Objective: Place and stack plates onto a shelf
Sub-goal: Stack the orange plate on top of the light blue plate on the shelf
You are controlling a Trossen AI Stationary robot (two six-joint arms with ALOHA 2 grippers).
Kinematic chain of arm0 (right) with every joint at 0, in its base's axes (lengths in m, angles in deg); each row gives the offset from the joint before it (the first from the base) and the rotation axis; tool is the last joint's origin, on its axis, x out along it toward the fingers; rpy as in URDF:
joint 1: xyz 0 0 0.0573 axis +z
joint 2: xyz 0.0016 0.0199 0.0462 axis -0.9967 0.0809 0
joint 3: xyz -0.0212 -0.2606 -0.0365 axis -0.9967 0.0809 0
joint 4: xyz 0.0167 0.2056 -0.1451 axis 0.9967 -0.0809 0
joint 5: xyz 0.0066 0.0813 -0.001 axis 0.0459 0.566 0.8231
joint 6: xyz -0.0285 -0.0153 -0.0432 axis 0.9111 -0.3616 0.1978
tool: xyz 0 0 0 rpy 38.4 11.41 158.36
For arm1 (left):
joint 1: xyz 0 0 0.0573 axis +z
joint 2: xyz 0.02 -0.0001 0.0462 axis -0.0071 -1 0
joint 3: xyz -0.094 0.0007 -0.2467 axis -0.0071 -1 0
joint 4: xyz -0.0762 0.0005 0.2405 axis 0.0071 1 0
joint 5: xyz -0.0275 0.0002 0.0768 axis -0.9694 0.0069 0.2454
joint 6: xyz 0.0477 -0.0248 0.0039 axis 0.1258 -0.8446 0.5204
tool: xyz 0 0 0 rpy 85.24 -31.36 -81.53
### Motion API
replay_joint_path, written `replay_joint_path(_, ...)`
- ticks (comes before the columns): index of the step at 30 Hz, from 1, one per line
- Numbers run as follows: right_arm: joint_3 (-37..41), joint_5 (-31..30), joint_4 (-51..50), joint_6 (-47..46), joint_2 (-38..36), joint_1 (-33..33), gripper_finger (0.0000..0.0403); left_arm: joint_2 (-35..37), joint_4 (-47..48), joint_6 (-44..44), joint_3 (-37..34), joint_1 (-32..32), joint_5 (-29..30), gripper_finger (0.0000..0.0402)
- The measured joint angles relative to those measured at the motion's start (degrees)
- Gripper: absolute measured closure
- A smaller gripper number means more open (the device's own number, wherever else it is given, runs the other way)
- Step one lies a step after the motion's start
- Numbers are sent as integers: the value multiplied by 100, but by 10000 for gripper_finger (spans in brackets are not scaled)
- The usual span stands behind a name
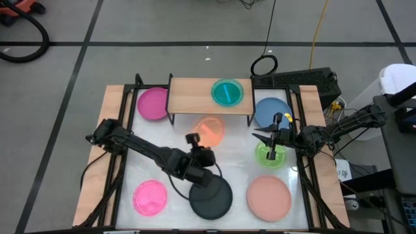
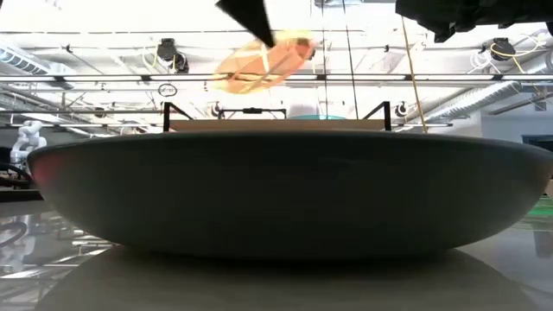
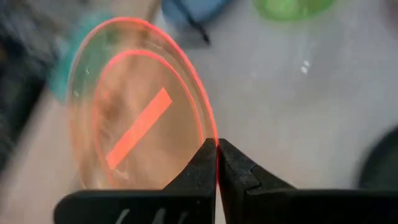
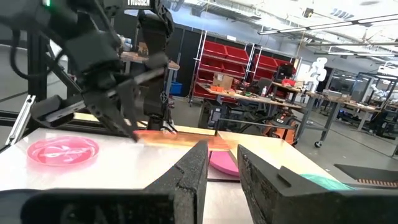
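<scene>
My left gripper (image 1: 194, 139) is shut on the small translucent orange plate (image 1: 210, 130), which is in the air just in front of the shelf (image 1: 195, 91). The light-wood shelf carries the cyan plate (image 1: 227, 92) at its right end. On the table lie the magenta (image 1: 153, 103), blue (image 1: 272, 110), green (image 1: 271, 156), pink (image 1: 149, 197), black (image 1: 211, 198) and salmon (image 1: 268, 197) plates. My right gripper (image 1: 261, 136) hovers above the green plate, pointing toward the table's left. Its fingers are a narrow gap apart (image 4: 222, 165) and hold nothing. My left gripper pinches the orange plate's rim (image 3: 214, 138) between its two fingertips, on the side facing the table's near-left. The fingers (image 2: 246, 17) slant down at it from above. The plate (image 2: 259, 60) is lifted clear and tilted, higher than the shelf top.
The black plate (image 2: 276, 190) fills the low view right at the near edge. The shelf's left half is bare wood (image 1: 188, 94). The magenta and blue plates flank the shelf legs. Cables and a dark box (image 1: 305, 81) lie beyond the far right corner.
</scene>
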Motion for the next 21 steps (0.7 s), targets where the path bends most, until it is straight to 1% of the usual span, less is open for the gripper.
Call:
replay_joint_path(2,0,0,0,2,0,0,332,0,-329,1227,2,95,245,400)
replay_joint_path(5,0,0,1,41,-1,0,332,0,-805,3369,2,367,320,400)
replay_joint_path(6,0,0,6,83,-1,0,332,0,-945,3973,2,492,313,400)
replay_joint_path(8,0,0,58,193,0,0,332,0,-1235,4849,2,790,228,400)
replay_joint_path(11,0,0,234,345,-5,0,332,0,-1605,5671,2,1315,1,397)
replay_joint_path(15,0,0,521,514,-7,0,332,0,-1904,6545,2,2062,-866,395)
replay_joint_path(18,0,0,564,558,-7,0,332,0,-1950,6802,2,2606,-1637,394)
replay_joint_path(21,0,0,560,562,-7,0,332,0,-1951,6681,2,3026,-1961,394)
